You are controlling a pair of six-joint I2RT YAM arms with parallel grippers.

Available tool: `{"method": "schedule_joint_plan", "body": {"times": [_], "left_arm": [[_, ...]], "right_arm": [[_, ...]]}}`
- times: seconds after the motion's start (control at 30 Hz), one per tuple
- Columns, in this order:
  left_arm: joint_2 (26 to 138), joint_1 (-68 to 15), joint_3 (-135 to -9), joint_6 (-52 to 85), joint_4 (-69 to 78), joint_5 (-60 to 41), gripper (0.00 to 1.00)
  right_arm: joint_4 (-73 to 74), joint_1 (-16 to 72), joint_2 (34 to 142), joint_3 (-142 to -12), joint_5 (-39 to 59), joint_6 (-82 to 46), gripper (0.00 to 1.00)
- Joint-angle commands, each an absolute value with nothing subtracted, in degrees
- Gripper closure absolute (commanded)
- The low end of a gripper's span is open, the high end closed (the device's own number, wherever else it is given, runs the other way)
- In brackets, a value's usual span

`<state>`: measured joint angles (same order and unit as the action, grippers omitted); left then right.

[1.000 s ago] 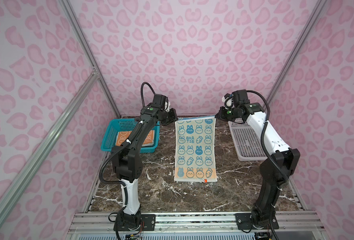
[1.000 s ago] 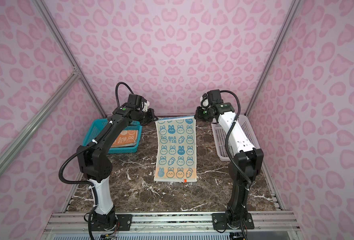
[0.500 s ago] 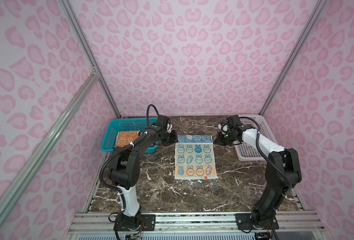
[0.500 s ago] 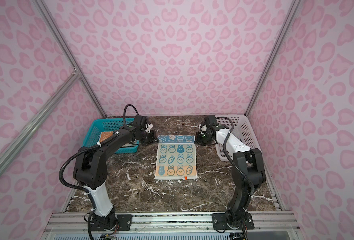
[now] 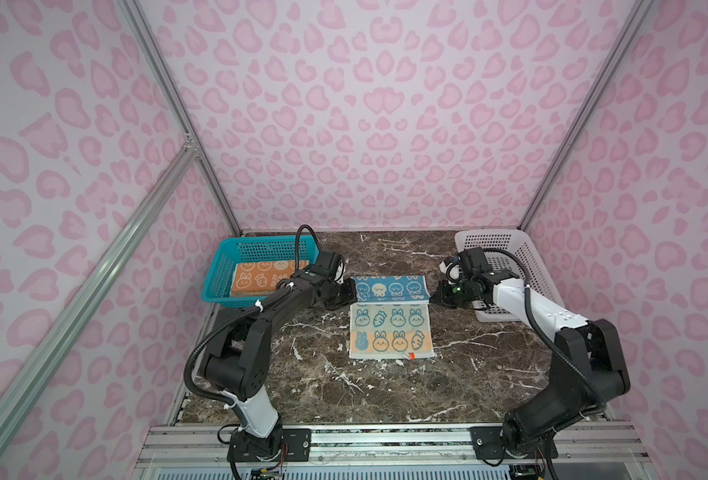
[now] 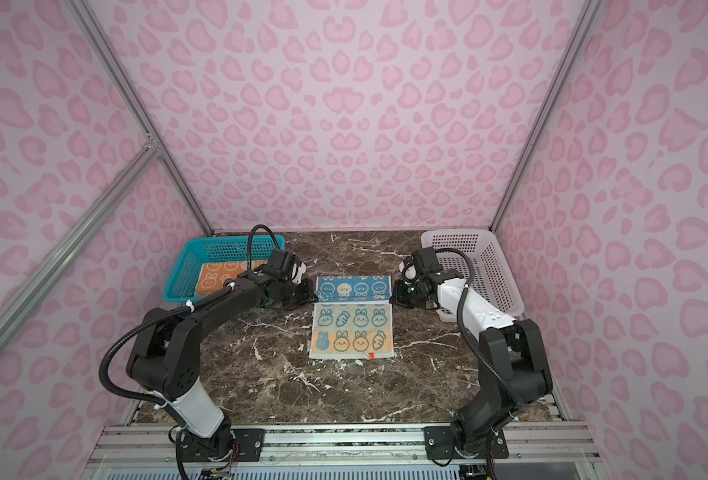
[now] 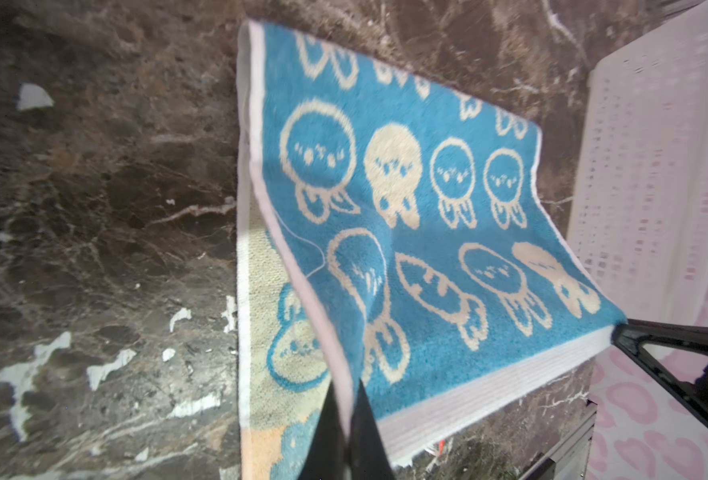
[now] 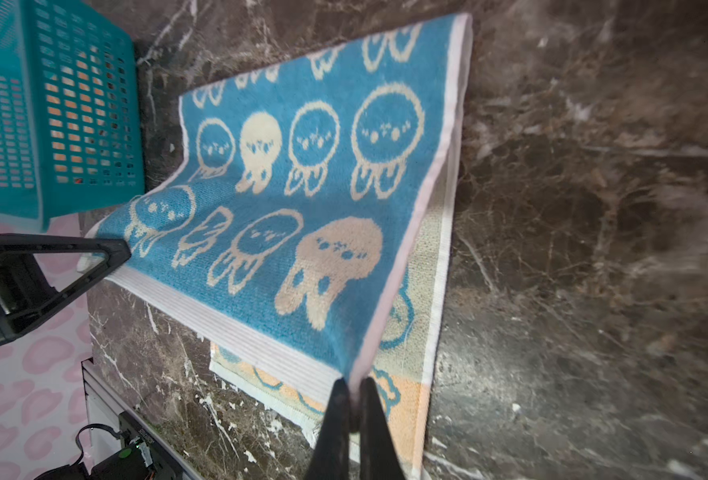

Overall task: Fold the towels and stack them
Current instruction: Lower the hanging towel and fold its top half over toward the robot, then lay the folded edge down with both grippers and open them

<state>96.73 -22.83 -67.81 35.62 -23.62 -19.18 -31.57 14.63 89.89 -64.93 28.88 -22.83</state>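
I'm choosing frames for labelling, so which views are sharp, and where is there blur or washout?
In both top views: sharp and evenly lit, towel print crisp. Left wrist view: white basket washed out and smeared, towel edges soft. Right wrist view: teal basket and table smeared with blur.

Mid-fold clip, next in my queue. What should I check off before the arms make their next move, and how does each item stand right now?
1. Left gripper shut on a towel corner: ok.
2. Right gripper shut on the other corner: ok.
3. Lower half flat on the table: ok.
4. Held edge roughly level between the grippers: ok.
5. Held edge brought to the near hem: not ok; the blue flap covers only the far part.
6. Side hems lined up: cannot tell.
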Motion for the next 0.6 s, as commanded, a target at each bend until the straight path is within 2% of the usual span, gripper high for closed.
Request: {"method": "schedule_joint_plan", "body": {"times": [0.0,0.17,0.37,0.57], "left_arm": [[93.40,-23.72,-65.61,36.45,-24.08,-15.07,0.98],[90.20,-26.28,-59.02,37.85,-22.26,-13.48,0.98],[90.50,-28.63,-51.01,39.23,-18.90,-11.79,0.98],[93.32,-29.53,-48.41,39.40,-16.97,-11.60,0.98]], "right_arm": [[-35.12,14.73,86.60,-63.26,24.18,-21.40,1.00],[-32.53,17.21,83.12,-55.16,23.46,-22.63,1.00],[-25.28,21.51,85.41,-45.53,23.18,-25.52,1.00],[-22.46,21.47,86.96,-42.92,22.60,-26.68,1.00]]}}
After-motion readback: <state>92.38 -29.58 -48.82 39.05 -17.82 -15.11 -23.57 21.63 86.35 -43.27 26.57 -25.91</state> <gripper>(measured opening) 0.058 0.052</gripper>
